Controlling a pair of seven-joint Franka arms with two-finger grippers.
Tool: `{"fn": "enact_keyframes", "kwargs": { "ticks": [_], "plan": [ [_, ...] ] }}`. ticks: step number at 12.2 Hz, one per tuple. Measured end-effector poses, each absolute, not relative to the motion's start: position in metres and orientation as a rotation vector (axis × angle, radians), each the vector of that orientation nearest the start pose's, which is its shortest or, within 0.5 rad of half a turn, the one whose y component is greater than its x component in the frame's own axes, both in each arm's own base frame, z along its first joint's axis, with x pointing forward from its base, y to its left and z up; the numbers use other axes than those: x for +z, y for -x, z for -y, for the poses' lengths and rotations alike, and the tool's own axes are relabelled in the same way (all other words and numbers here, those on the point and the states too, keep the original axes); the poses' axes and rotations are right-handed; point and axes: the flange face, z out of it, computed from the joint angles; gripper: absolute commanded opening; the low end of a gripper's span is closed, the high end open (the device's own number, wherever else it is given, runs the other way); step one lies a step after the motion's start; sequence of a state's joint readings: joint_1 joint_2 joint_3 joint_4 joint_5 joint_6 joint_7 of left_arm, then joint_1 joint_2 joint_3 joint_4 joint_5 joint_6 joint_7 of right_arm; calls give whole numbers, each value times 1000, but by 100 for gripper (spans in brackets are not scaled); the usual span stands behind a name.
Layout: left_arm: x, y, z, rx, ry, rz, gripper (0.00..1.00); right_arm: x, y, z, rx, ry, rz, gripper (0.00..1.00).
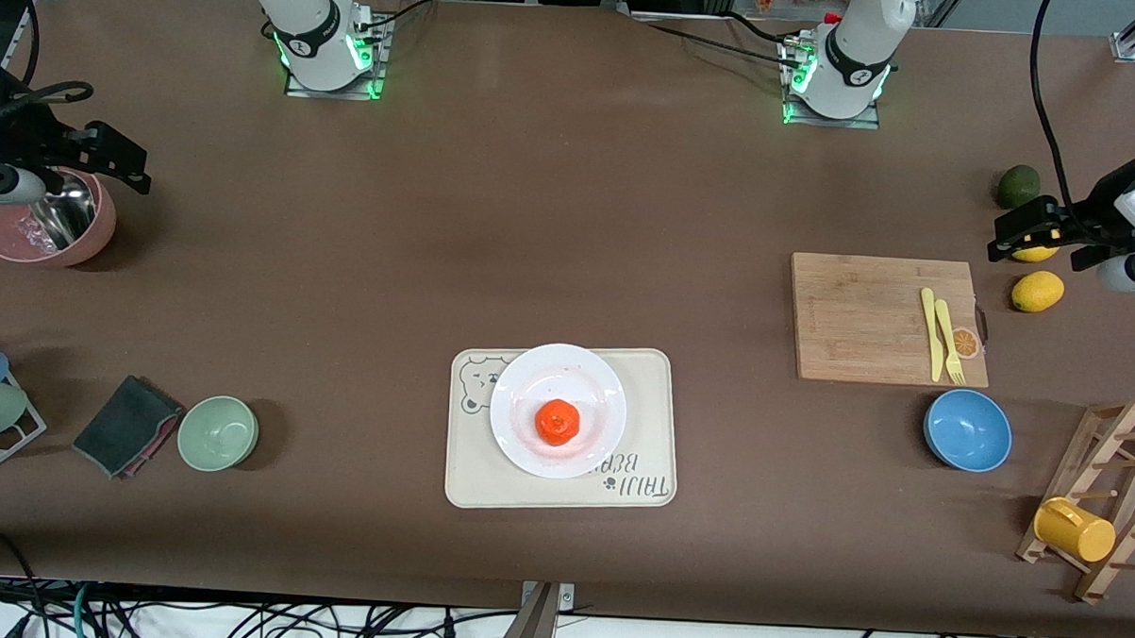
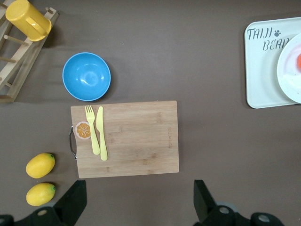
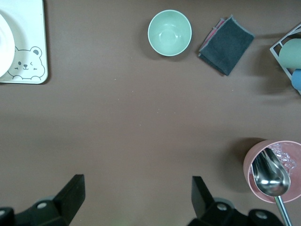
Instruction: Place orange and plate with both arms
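One orange (image 1: 557, 422) on plate (image 1: 526, 434), tray (image 1: 648, 435) beneath

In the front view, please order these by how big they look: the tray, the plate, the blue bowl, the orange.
1. Tray
2. Plate
3. Blue bowl
4. Orange

All four lie about equally near the camera, so the order is safe.

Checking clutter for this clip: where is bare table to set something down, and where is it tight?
Bare table runs wide between the arm bases and the tray, and between the green bowl and that tray. It is crowded at the left arm's end: cutting board, blue bowl, lemons, rack. Both tools, open, hang at the table's ends.
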State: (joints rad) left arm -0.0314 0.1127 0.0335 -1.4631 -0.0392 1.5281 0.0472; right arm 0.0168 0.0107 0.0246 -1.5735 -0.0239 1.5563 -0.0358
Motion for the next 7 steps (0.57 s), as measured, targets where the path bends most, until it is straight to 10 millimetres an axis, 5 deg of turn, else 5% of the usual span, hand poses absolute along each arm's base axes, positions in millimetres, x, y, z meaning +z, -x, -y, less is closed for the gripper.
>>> {"fn": "enact_keyframes", "kwargs": {
  "ticks": [7],
  "plan": [
    [607,-585,4,74,3177,-73,100,613,-557,-20,52,3162,123,100]
  ]
}}
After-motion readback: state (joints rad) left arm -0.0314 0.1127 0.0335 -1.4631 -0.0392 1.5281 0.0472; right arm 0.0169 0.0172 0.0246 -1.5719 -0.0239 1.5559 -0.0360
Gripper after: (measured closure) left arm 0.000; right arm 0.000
